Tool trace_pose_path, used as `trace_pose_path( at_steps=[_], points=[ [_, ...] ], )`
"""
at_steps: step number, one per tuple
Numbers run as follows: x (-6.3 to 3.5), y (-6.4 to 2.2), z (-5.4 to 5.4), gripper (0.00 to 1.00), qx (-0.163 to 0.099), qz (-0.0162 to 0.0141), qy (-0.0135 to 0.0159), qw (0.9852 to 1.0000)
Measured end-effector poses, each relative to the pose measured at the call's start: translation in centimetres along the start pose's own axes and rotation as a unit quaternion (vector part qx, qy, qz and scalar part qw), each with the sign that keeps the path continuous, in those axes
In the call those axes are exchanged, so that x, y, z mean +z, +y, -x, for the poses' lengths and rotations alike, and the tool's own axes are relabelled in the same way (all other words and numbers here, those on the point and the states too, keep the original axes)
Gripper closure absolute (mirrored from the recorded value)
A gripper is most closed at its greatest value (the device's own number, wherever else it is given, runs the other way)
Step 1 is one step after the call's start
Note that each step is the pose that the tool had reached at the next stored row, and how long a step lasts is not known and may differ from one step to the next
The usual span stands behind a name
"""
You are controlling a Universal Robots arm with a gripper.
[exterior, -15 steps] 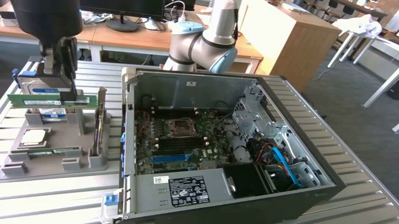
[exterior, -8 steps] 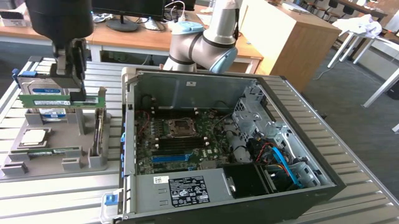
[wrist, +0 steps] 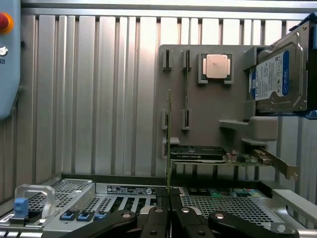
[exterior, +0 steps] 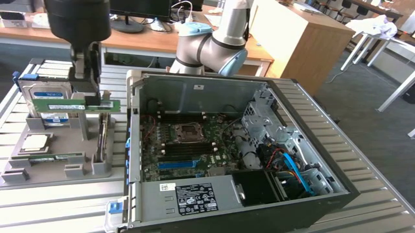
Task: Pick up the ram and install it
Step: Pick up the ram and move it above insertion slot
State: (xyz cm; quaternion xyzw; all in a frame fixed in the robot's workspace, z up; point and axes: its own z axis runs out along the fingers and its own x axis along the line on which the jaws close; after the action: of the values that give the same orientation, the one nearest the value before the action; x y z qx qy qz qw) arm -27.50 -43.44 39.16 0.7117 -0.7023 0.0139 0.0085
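The ram (exterior: 65, 105) is a long green stick with a white label. It hangs level in the air above the grey parts holder (exterior: 58, 170) at the exterior view's left. My gripper (exterior: 91, 101) comes down from above and is shut on its upper edge. In the wrist view the ram (wrist: 168, 139) appears edge-on as a thin line rising from between my black fingers (wrist: 156, 220), with the gripper (wrist: 169, 213) closed on it. The open computer case (exterior: 311, 160) lies to the exterior view's right, with the motherboard (exterior: 162, 145) and its dark memory slots (exterior: 188, 151) exposed.
The holder carries a hard drive (exterior: 48, 94), a silver CPU (exterior: 36, 141), a second green stick standing on edge and an upright expansion card (exterior: 102, 138). The case's power supply (exterior: 194, 194) sits at its near end. A blue panel with a red button (wrist: 4, 22) stands beside the slatted table.
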Motion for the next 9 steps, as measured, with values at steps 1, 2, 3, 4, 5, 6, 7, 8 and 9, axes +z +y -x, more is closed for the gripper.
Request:
trace_pose_path(
  at_steps=[1,2,3,4,5,6,7,8,9],
  points=[
    [0.0,-0.24,0.0,0.88,0.0,0.0,0.0,1.0],
    [0.0,-0.47,0.0,0.88,0.0,0.0,0.0,1.0],
    [0.01,-0.71,0.0,0.88,0.0,0.0,0.0,1.0],
    [0.0,-0.95,0.0,0.88,0.0,0.0,0.0,1.0],
    [0.01,-1.2,0.0,0.88,0.0,0.0,0.0,1.0],
    [0.01,-1.46,0.0,0.88,0.0,0.0,0.0,1.0],
    [0.01,-1.71,0.0,0.88,0.0,0.0,0.0,1.0],
    [0.02,-1.96,0.0,0.88,0.0,0.0,0.0,1.0],
    [0.02,-2.21,0.0,0.88,0.0,0.0,0.0,1.0]
  ],
)
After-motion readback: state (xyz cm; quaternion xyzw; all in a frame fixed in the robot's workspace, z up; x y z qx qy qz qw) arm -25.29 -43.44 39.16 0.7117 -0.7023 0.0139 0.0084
